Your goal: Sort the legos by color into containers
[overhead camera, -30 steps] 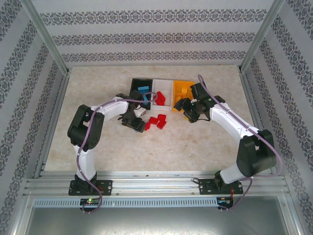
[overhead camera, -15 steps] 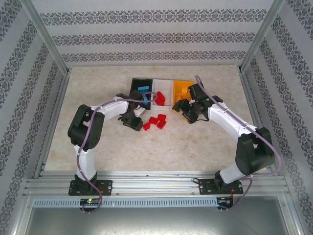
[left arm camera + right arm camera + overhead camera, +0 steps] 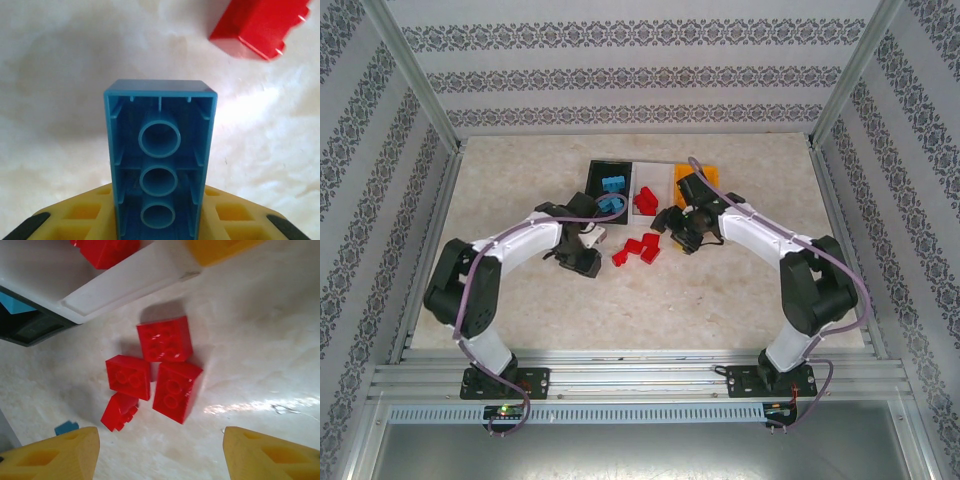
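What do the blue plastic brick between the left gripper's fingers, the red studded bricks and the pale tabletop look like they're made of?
The blue hollow-backed brick looks like moulded hard plastic with a satin finish: thin walls, tubes inside. The red studded bricks look like glossy hard plastic, showing sharp highlights. The cream veined tabletop is marble-look, possibly laminate or stone, slightly reflective.

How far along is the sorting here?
Done: blue bricks lie in the black bin, red ones in the white bin. In hand: the left pincer grips a blue brick; the right pincer hangs open over four red bricks on the table. Those are left.
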You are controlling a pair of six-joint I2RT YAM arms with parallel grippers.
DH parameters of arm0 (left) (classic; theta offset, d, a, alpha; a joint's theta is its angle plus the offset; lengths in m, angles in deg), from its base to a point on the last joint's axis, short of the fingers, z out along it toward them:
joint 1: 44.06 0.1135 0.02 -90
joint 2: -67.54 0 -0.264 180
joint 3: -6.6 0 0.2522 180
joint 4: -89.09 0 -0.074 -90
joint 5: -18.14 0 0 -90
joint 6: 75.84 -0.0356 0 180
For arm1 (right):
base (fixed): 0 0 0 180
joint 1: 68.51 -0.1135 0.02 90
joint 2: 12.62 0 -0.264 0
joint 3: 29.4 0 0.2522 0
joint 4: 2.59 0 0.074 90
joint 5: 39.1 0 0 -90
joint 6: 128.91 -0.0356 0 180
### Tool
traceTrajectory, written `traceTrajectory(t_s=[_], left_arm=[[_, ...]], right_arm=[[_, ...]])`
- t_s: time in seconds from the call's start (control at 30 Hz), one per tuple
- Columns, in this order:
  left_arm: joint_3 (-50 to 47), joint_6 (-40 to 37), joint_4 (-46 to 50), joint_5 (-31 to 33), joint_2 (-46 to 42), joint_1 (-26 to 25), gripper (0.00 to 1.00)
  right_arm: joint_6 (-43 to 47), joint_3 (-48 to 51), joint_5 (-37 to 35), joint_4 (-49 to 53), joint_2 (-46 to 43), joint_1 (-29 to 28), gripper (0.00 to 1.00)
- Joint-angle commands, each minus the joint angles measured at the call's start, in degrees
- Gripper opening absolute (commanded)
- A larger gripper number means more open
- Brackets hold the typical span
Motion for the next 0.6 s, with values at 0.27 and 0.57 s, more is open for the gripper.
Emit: traceTrajectory(t_s=[0.27, 0.57], left_arm=[[-6.13, 11.33, 2.21, -12.07, -17.56, 3.18, 0.32], [-5.36, 21.58, -7.10, -27.66, -20.40, 13.06, 0.31]], right_arm=[[-0.67, -5.06, 1.27, -1.01, 4.40, -2.79, 0.66], [0.67, -2.31, 0.60, 1.81, -0.01, -1.79, 0.66]])
